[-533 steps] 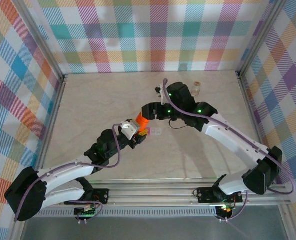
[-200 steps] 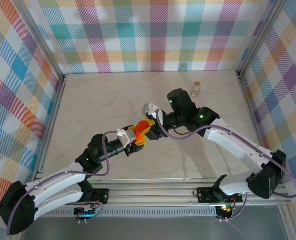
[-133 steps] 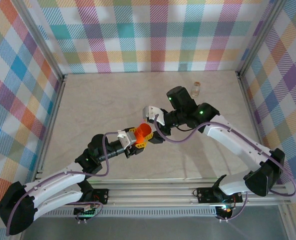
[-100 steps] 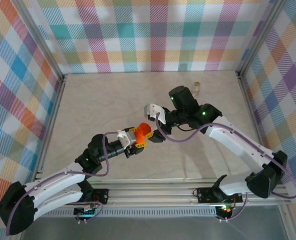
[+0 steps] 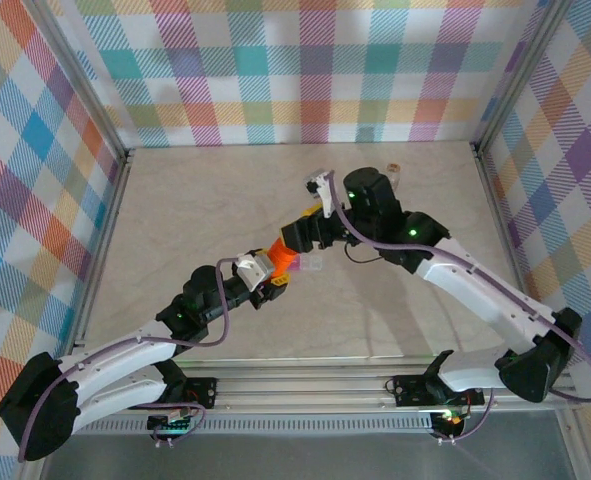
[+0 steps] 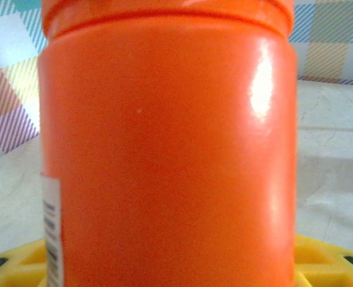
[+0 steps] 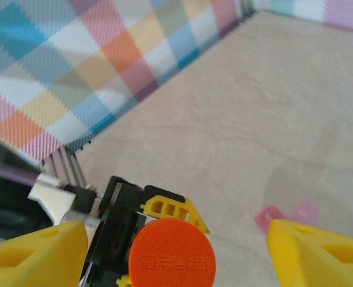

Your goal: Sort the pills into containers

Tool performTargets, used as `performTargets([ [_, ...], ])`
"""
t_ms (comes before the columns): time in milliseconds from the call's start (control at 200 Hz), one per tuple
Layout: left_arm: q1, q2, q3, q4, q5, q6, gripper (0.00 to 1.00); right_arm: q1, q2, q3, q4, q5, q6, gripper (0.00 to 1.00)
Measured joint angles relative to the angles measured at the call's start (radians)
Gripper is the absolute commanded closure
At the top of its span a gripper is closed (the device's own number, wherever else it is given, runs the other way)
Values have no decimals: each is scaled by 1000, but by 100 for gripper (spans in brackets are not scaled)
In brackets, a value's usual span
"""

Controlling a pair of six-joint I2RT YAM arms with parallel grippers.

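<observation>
orange bottle sits so close to the left wrist camera that its top and base are cut off; wall is opaque, so what's inside can't be told; a strip of white label runs down its left edge, print too blurred to read; a yellow finger shows on each side of the bottle at the bottom, partly cropped.

from the top view the left gripper is clamped on the bottle's body, holding it above the table near the middle, tilted with the capped end toward the right arm; the exact finger contact is hidden by the bottle.

cap is on; the right wrist view looks straight onto its round orange face; embossed lettering too soft to read.

right gripper is released; its two yellow fingers stand wide, one each side of the cap, with a gap on both sides; their lower parts are cut off by the frame edge; from above its jaws are largely hidden under its own wrist.

pink pill box lies flat on the table just beside the bottle, on the right arm's side, touched by neither gripper; from the right wrist it reads as two small pink squares with a faint clear panel next to them; open or closed can't be told, nor whether any pill is in it.

small clear vial stands near the far right of the table, partly behind the right arm; contents too small to make out.
</observation>
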Motion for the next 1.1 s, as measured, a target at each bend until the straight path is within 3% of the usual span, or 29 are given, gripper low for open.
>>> performTargets([
  [250,0,0,5,3,-38,-1,96,64,83,17,-24,87,140,24],
  [705,1,0,6,3,-63,0,96,69,93,-7,-38,32,178,35],
  [805,1,2,6,3,-63,-1,96,69,93,-14,-41,13,174,42],
  [930,1,2,6,3,-61,0,97,67,82,-37,-13,-22,122,55],
  [1100,1,-6,5,3,4,7,96,55,29,-96,21,-107,-152,54],
])
